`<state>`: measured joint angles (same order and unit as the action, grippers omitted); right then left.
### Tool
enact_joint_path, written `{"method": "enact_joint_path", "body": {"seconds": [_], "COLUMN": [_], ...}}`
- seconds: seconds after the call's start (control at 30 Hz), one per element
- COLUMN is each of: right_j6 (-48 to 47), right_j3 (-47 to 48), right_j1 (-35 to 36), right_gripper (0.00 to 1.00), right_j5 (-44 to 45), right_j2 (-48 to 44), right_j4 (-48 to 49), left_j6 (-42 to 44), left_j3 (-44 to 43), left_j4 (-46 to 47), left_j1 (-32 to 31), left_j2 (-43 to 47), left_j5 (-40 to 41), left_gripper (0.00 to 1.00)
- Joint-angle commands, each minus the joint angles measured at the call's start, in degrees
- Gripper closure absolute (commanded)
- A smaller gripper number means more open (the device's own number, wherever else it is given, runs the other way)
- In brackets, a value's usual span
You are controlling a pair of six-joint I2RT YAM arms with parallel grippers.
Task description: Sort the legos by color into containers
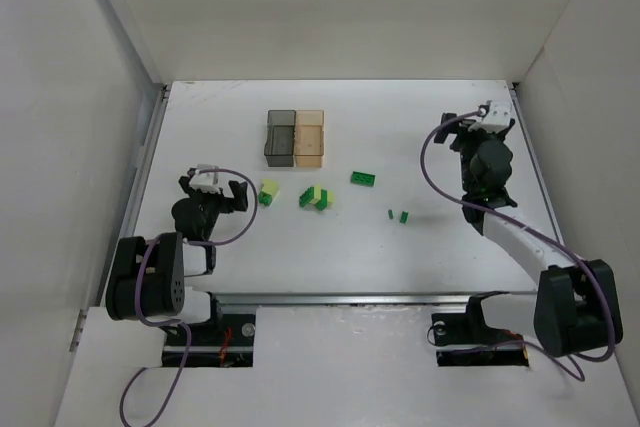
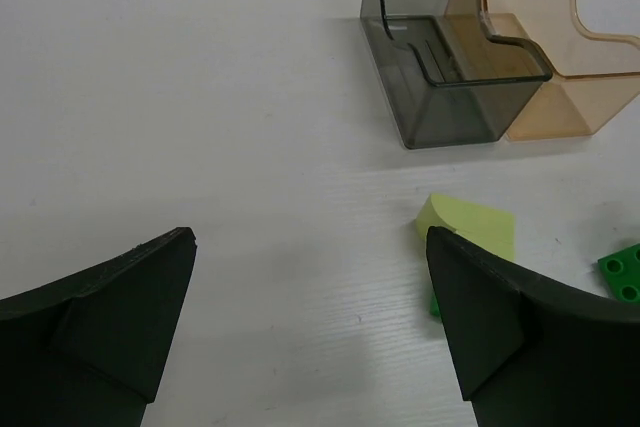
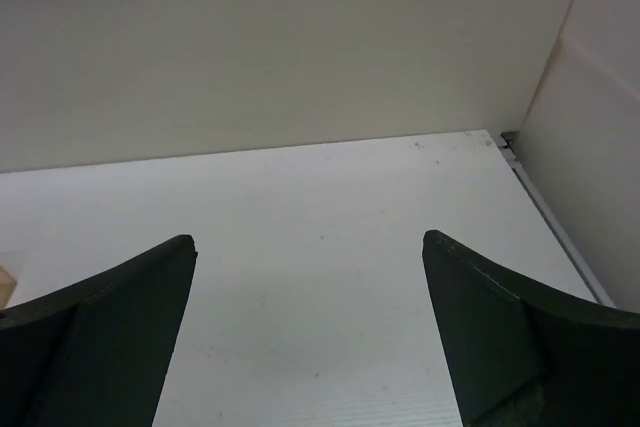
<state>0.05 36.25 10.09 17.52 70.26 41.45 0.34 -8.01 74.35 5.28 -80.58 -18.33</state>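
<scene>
White worktop (image 1: pixel 330 267) boxed in by white walls (image 1: pixel 350 7). Joined smoky-grey and amber translucent plastic containers (image 1: pixel 296 139) stand far centre. Left claw (image 2: pixel 310 237) gapes wide, empty, a pale yellow-green lego brick (image 2: pixel 470 227) just to its right. Right claw (image 3: pixel 308 242), far right, is equally wide and empty. Small green legos (image 1: pixel 363 179) lie scattered mid-worktop.

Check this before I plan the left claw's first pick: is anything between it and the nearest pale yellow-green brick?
Nothing visible. The open left claw faces bare table; the pale brick lies just ahead, off to one side.
</scene>
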Motion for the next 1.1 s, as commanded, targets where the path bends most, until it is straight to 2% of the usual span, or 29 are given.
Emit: {"method": "enact_joint_path", "body": {"seconds": [0.0, 0.07, 0.17, 0.23, 0.3, 0.37, 0.4, 0.43, 0.47, 0.5, 0.53, 0.57, 0.6, 0.63, 0.67, 0.7, 0.77, 0.83, 0.9, 0.93, 1.07], "right_j6": [-5.40, -8.65, -15.77, -17.54, -18.16, -23.23, -26.04, -31.64, -33.70, -34.76, -34.77, -31.90, -31.87, -31.87, -34.05, -34.07, -35.55, -38.10, -38.81, -39.42, -40.75], "right_j3": [3.91, 7.50, 12.76, 16.29, 21.03, 22.63, 23.33, 23.95, 24.74, 25.88, 28.85, 30.70, 33.07, 38.84, 41.16, 42.75, 45.73, 48.11, 48.65, 49.17, 52.86], "right_j1": [-0.42, 0.37, 2.38, 3.88, 6.52, 8.54, 10.98, 12.40, 13.63, 14.95, 14.96, 14.96, 14.18, 12.17, 11.54, 11.53, 11.53, 12.06, 12.06, 12.67, 12.68], "right_gripper": [0.00, 0.00, 0.00, 0.00, 0.00, 0.00, 0.00, 0.00, 0.00, 0.00, 0.00, 0.00, 0.00, 0.00, 0.00, 0.00, 0.00, 0.08, 0.11, 0.11, 0.11], "right_j5": [-5.55, -10.82, -17.93, -17.96, -15.51, -11.75, -9.19, -6.30, -2.96, 2.99, 5.22, 5.25, 2.46, -12.01, -18.07, -21.27, -21.82, -21.82, -27.78, -30.76, -34.47], "right_j2": [-1.88, -1.88, 2.76, 6.20, 6.91, 7.52, 7.52, 7.52, 8.31, 9.01, 9.89, 11.38, 12.26, 13.40, 16.72, 18.84, 23.76, 31.23, 34.23, 34.94, 40.21], "right_j4": [-7.16, -10.23, -17.88, -24.73, -28.34, -30.20, -30.20, -30.20, -30.20, -30.20, -30.20, -34.12, -39.20, -45.69, -55.50, -58.12, -62.61, -70.08, -70.98, -71.50, -78.43], "left_j6": [1.16, 1.16, 3.35, 3.35, 3.35, 2.21, 4.73, 8.94, 16.98, 23.59, 27.31, 28.04, 28.83, 29.71, 32.07, 32.70, 31.66, 29.20, 27.96, 30.05, 34.38], "left_j3": [0.28, 0.28, 1.07, 1.07, 1.68, 2.30, 0.64, -7.38, -12.68, -17.43, -21.31, -27.09, -29.58, -31.69, -35.37, -36.89, -40.14, -45.67, -47.36, -47.36, -46.04], "left_j4": [16.54, 16.53, 18.20, 18.46, 18.38, 17.61, 3.58, -7.61, -18.77, -27.50, -36.29, -38.38, -40.05, -42.59, -43.92, -45.24, -50.24, -55.77, -60.80, -63.07, -68.18], "left_j1": [0.26, 0.26, -2.47, -2.47, -2.47, -2.47, -2.47, -2.47, -3.16, -3.17, -3.17, -3.17, -3.69, -3.70, -3.70, -3.70, -3.70, -3.70, -3.70, -4.39, -4.93], "left_j2": [-0.02, -0.02, 0.51, 1.03, 2.78, 6.98, 10.84, 18.97, 21.23, 22.29, 23.00, 23.53, 23.53, 23.01, 21.96, 21.17, 19.41, 16.43, 15.19, 15.19, 15.18], "left_j5": [-2.23, -2.24, 1.72, 0.58, 1.09, -0.99, -3.36, -5.99, -15.42, -18.38, -18.41, -16.76, -10.82, -7.81, -4.91, 0.87, 7.22, 12.93, 15.24, 15.77, 11.58], "left_gripper": [0.01, 0.01, 0.01, 0.01, 0.01, 0.01, 0.01, 0.01, 0.01, 0.01, 0.01, 0.01, 0.01, 0.01, 0.01, 0.01, 0.01, 0.01, 0.01, 0.01, 0.01]}}
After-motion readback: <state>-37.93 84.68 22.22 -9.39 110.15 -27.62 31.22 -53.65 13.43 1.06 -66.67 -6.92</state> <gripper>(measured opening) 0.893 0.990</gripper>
